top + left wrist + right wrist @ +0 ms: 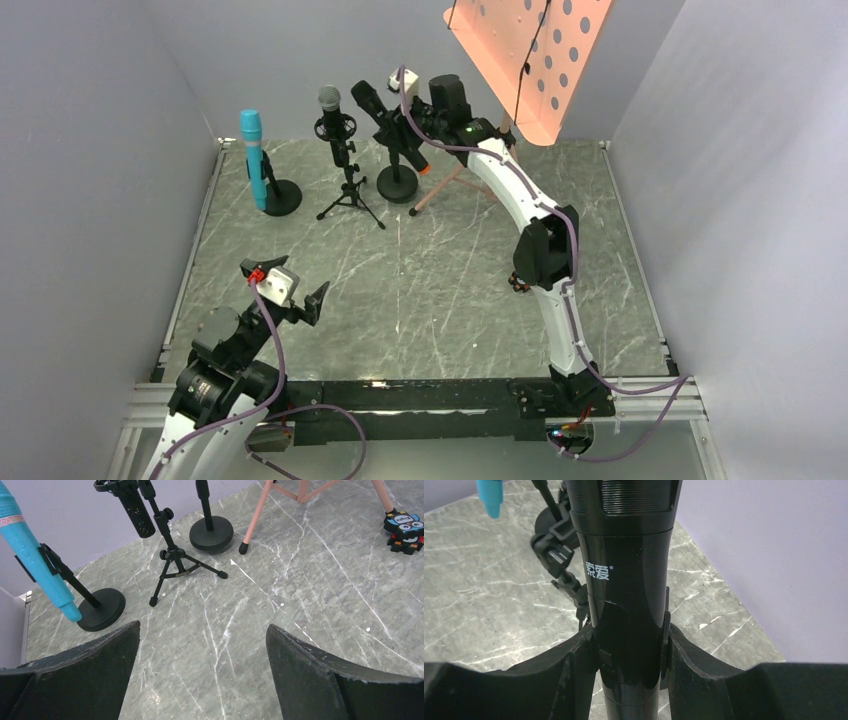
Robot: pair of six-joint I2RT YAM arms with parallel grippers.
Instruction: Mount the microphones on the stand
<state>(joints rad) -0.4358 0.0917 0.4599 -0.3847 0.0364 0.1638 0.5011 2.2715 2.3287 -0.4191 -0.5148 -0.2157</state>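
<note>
Microphones, three of them, line the far-left part of the table (pixel 450 290), each at a stand. A pink perforated music stand (pixel 525 60) rises at the far right. One of its legs slants down just beside the round-base stand (pixel 398 183). A small colourful toy figure (pixel 405 527) lies near those legs.

The right gripper (pixel 425 112) is clamped on the black microphone with an orange-red end (pixel 388 118), tilted above that base; whether it sits in the clip is hard to tell. The teal-blue microphone (pixel 253 155) leans in a clip on another round base. The silver-mesh microphone (pixel 332 112) stands in a tripod (pixel 350 195).

The left gripper (pixel 290 285) hovers at the near left, jaws wide apart, holding nothing. The tabletop is grey and marbled, the walls pale lilac.
</note>
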